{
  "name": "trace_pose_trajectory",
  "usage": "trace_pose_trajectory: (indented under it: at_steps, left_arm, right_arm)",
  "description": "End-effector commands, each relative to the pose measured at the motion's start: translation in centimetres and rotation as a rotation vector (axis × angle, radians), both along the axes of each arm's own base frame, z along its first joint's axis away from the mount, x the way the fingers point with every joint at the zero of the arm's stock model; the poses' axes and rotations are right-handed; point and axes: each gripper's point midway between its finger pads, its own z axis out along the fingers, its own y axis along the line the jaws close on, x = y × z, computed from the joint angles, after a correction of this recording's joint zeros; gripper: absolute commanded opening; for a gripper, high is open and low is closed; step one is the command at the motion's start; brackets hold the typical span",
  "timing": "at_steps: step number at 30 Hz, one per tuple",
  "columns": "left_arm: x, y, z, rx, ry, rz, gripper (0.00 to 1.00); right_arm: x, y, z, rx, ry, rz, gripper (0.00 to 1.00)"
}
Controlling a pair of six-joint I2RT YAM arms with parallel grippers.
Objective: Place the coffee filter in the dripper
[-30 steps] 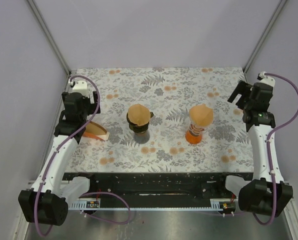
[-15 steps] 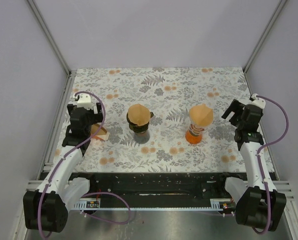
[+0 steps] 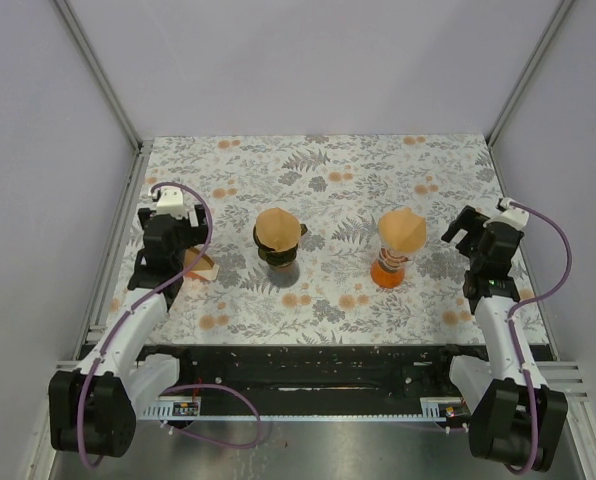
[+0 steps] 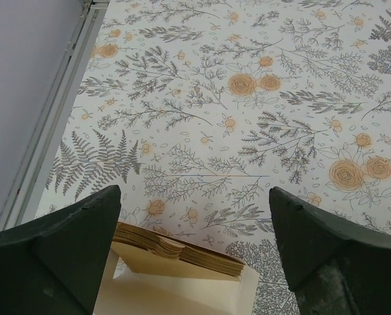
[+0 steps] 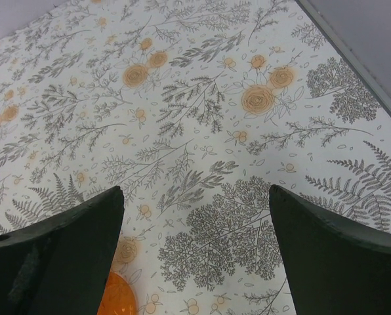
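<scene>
Held out over the table's sides: left fingers (image 4: 58, 249), right fingers (image 5: 51, 249), both spread, empty. Brown paper cone filter (image 3: 276, 226) fills dark dripper (image 3: 278, 250).

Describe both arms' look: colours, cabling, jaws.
The left arm and right arm match: white links with black joint housings and black wrists. A purple cable loops from each wrist back toward the base. The jaws are matt black, broad and wedge-shaped in the wrist views. No legible markings show.
</scene>
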Motion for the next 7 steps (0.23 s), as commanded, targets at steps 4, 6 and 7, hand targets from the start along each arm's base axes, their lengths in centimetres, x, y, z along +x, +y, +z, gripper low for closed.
trace_pose_trajectory:
  at_steps: [4, 6, 7]
  left_arm:
    - [0.45, -0.49, 0.82, -0.013, -0.056, -0.028, 0.99]
    - [0.41, -0.67, 0.85, -0.021, -0.064, -0.037, 0.99]
    - [0.36, -0.76, 0.74, -0.026, -0.054, -0.040, 0.99]
  right_arm:
    - [0.89, -0.27, 3.12, -0.038, -0.130, 0.004, 0.99]
    - [0.82, -0.24, 3.01, -0.037, -0.140, 0.003, 0.99]
    - [0.78, -0.26, 2.74, -0.038, -0.142, 0.002, 1.00]
